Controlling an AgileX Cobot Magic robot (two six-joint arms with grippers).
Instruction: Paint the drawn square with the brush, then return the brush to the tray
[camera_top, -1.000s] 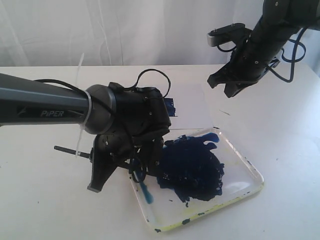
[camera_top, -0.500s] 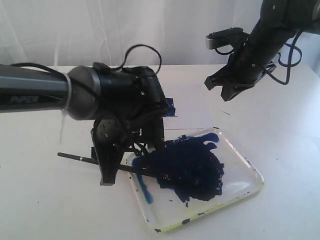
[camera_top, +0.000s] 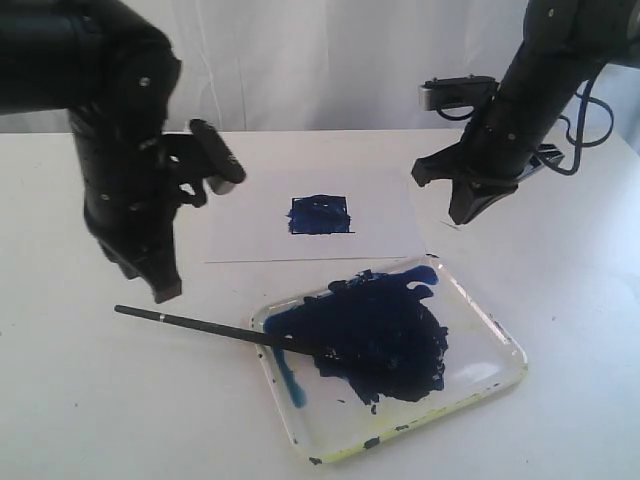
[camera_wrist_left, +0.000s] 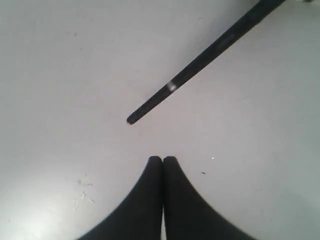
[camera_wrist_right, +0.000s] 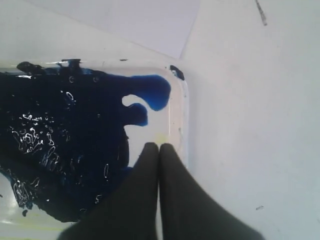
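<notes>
Brush lying with tip in the blue paint of the tray, handle out over the left rim. Square filled blue on paper beyond. Left gripper pressed together, empty, near the handle end; right gripper likewise, near the tray's far corner.

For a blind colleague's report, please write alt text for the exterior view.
The brush lies with its tip in the paint-smeared tray and its handle out on the table. The drawn square is filled dark blue; the left gripper and right gripper hang above, shut and empty.
</notes>
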